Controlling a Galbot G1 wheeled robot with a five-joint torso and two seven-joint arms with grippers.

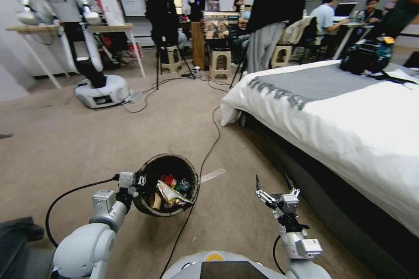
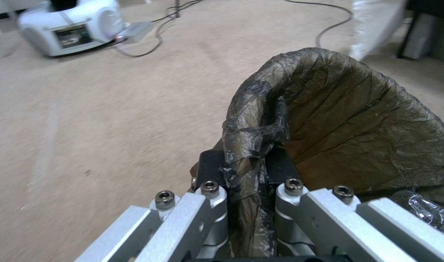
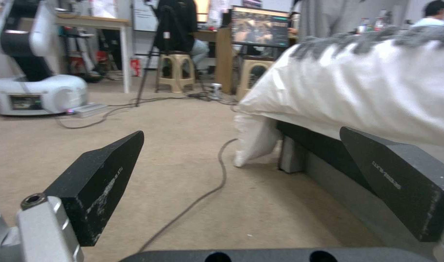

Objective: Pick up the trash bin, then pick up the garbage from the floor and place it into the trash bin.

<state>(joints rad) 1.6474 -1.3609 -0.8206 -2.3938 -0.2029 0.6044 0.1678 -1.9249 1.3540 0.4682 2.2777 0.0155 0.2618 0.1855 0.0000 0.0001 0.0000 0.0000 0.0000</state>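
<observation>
While the left gripper holds the trash bin above the carpeted floor, its jaws are clamped on the left rim, one inside and one outside the wall, pinching the dark bag liner folded over the edge. The bin hangs low in front of the robot, tilted slightly, well apart from the bed on the right. Inside it lies garbage: a red wrapper, a yellow-gold wrapper, a brown cardboard bit and something green and dark. The right gripper hovers beside the bed's dark base, jaws wide apart and holding nothing. A black cable runs across the floor between bin and bed.
</observation>
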